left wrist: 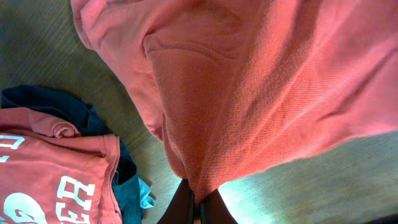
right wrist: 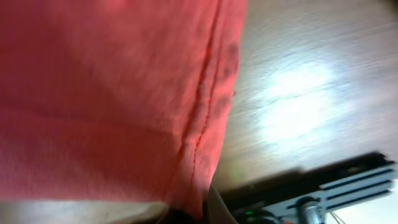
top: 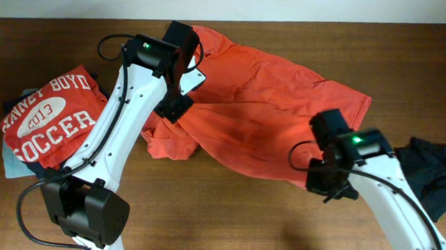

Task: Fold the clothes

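Note:
A large orange-red shirt (top: pixel 262 104) lies rumpled across the middle of the wooden table (top: pixel 225 225). My left gripper (top: pixel 176 107) is at its left edge. In the left wrist view this gripper (left wrist: pixel 200 210) is shut on a pinched fold of the shirt (left wrist: pixel 249 93). My right gripper (top: pixel 321 178) is at the shirt's near right hem. In the right wrist view it (right wrist: pixel 198 216) is shut on the stitched hem (right wrist: pixel 199 124). A red tee with white "SOCCER" print (top: pixel 51 116) lies at the left over a dark piece (left wrist: pixel 127 180) and a pale blue one (top: pixel 11 164).
A dark garment (top: pixel 435 170) is bunched at the table's right edge, beside my right arm. The table's far edge meets a pale wall (top: pixel 290 6). Bare wood shows along the front between the two arm bases.

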Robot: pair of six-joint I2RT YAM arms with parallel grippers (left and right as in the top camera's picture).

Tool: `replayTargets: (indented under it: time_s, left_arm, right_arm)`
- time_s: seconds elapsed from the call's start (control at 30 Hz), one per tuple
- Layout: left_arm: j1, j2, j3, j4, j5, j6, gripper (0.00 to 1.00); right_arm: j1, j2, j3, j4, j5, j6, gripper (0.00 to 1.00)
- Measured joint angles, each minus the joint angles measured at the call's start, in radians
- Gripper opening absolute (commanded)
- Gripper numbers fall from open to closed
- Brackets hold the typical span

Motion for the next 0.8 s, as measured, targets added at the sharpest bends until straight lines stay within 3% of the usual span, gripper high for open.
replayTargets:
  time_s: [0.37, 0.6, 0.8]
  left_arm:
    - [0.000, 0.000, 0.000, -0.012, -0.011, 0.000, 0.01]
    - [0.000, 0.000, 0.000, -0.011, -0.012, 0.000, 0.01]
    - [0.000, 0.000, 0.000, 0.010, -0.015, 0.000, 0.01]
  right_arm:
    - [-0.161, -0.039, 0.088, 0.015, 0.144, 0.021, 0.04]
    - [-0.178, -0.027, 0.088, 0.088, 0.070, -0.055, 0.04]
    - [-0.178, 0.082, 0.088, 0.174, -0.010, -0.098, 0.04]
